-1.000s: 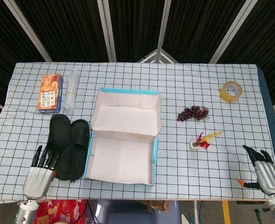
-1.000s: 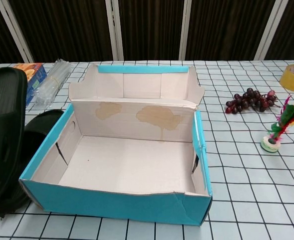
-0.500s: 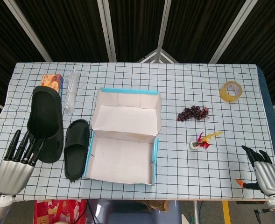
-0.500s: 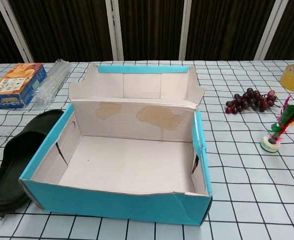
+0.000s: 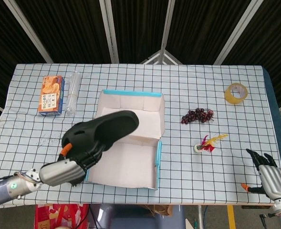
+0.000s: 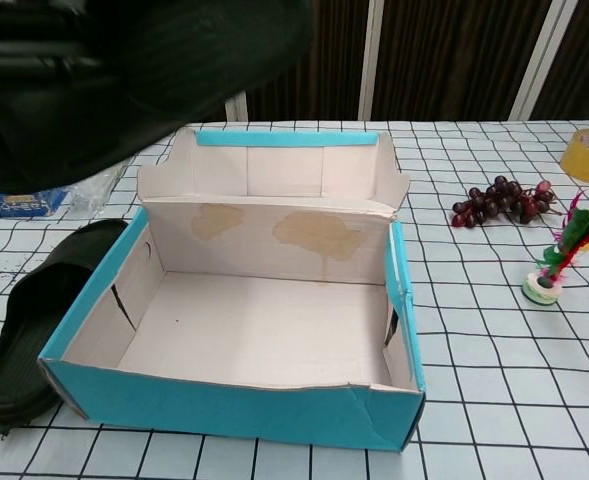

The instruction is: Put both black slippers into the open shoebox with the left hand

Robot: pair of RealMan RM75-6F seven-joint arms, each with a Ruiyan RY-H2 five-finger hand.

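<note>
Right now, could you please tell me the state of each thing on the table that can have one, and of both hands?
Shoebox: open, empty, lid flap up.
Held slipper: lifted, above the shoebox's left side.
Second slipper: flat on the table, left of the shoebox.
Left hand: holds the lifted slipper.
Right hand: holds nothing, fingers apart, at the table's right edge.

Chest view: your lifted slipper point(image 6: 124, 60) is a blur, cut off at the top and left. Head view: the left hand point(image 5: 78, 157) and that slipper hide the second slipper point(image 6: 34, 310) by the shoebox point(image 5: 130, 167).
</note>
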